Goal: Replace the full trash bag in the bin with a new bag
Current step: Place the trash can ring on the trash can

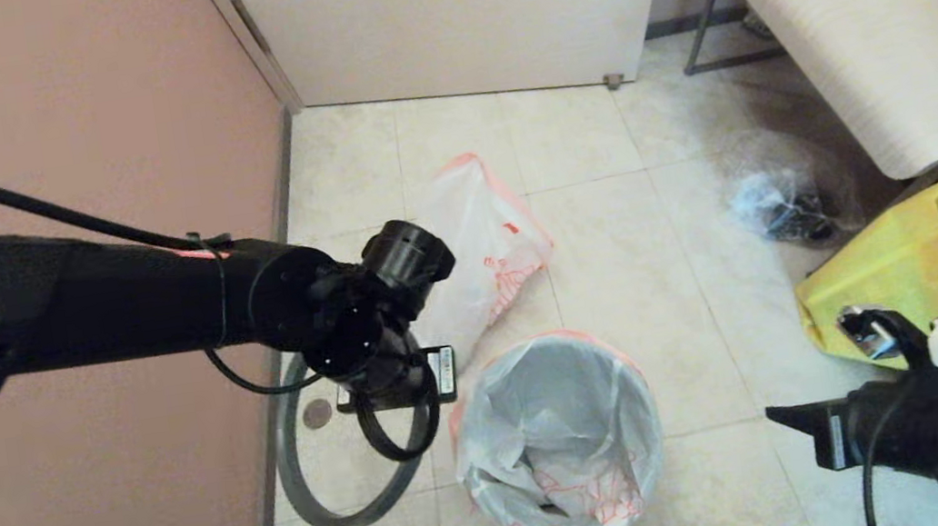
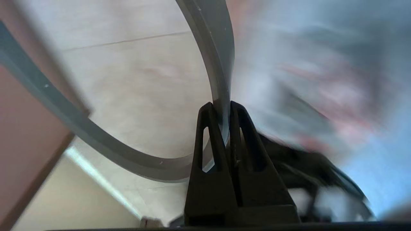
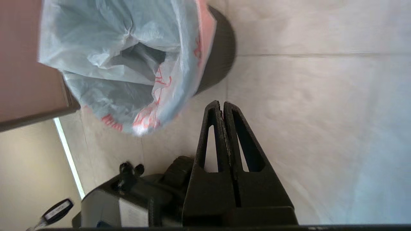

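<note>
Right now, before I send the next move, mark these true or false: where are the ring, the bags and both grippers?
1. The left gripper has its jaws shut on the grey ring. True.
2. The grey ring sits on the bin. False: it is held off the bin, beside it, on the wall side.
3. The new bag lines the bin, its edge draped over the outside. True.
4. The right gripper grips the new bag. False: its jaws are shut on nothing, apart from the bin.
5. The full trash bag lies on the floor beyond the bin. True.
</note>
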